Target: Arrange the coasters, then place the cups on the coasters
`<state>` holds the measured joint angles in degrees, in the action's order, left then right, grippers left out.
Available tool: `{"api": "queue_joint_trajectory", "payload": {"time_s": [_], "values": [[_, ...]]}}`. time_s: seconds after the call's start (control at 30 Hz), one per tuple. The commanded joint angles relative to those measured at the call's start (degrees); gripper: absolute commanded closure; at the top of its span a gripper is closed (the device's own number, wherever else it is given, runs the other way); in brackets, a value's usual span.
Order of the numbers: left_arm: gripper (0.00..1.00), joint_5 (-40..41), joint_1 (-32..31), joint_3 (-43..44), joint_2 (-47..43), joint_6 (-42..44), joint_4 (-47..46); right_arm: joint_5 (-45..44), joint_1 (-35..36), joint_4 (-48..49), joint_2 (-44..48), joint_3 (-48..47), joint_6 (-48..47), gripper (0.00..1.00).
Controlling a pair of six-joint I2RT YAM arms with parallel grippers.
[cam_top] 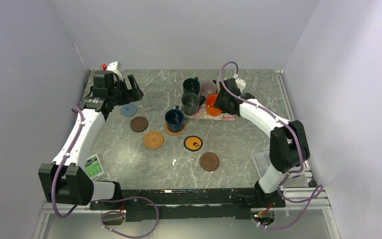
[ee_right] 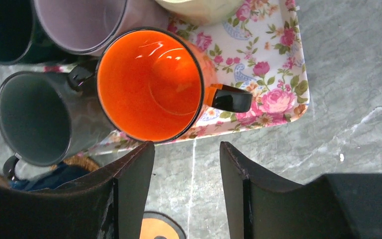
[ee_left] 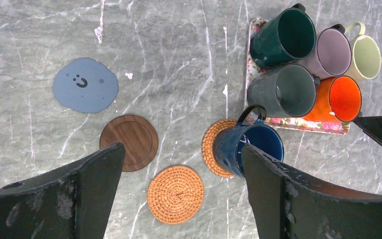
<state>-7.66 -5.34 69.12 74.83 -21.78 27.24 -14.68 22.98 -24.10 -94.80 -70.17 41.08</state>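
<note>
The navy cup (cam_top: 174, 118) stands on a tan woven coaster (ee_left: 211, 147). The dark green (ee_left: 282, 36), mauve (ee_left: 332, 52), cream (ee_left: 366, 57), dark grey (ee_left: 284, 91) and orange (ee_right: 149, 84) cups crowd the floral mat (ee_right: 273, 59). Lying bare are the grey-blue coaster (ee_left: 85, 85), a dark brown coaster (ee_left: 135, 139), the other woven coaster (ee_left: 175, 193), the black-and-yellow coaster (cam_top: 193, 143) and a second brown coaster (cam_top: 209, 161). My left gripper (ee_left: 181, 149) hangs open and empty high over the coasters. My right gripper (ee_right: 186, 149) is open just in front of the orange cup, holding nothing.
A green-and-white packet (cam_top: 93, 167) lies near the left arm's base and a clear plastic box (cam_top: 262, 160) near the right arm's base. A red-and-white object (cam_top: 108, 66) sits in the back left corner. Walls close off three sides.
</note>
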Motion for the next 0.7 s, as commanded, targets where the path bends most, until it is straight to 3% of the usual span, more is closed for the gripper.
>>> {"api": "queue_joint_trajectory", "payload": {"time_s": [0.0,0.27,0.43,0.67], "values": [[0.06,0.13,-0.3,0.35,-1.72,0.51,-1.41,-5.0,0.25,-1.31,-2.96,-3.25,4.28,0.44],[0.06,0.46,-0.28,0.48,-1.64,0.67,-1.32,-5.89,0.23,-1.65,-8.02,-6.17,4.36,0.45],[0.06,0.5,-0.3,0.39,-1.53,0.56,-1.32,-5.2,0.11,0.68,-8.07,-4.48,-1.76,0.66],[0.06,0.02,-0.28,0.44,-1.37,0.46,-1.36,-5.89,-0.49,0.19,-9.04,-6.82,-15.98,0.78]]}}
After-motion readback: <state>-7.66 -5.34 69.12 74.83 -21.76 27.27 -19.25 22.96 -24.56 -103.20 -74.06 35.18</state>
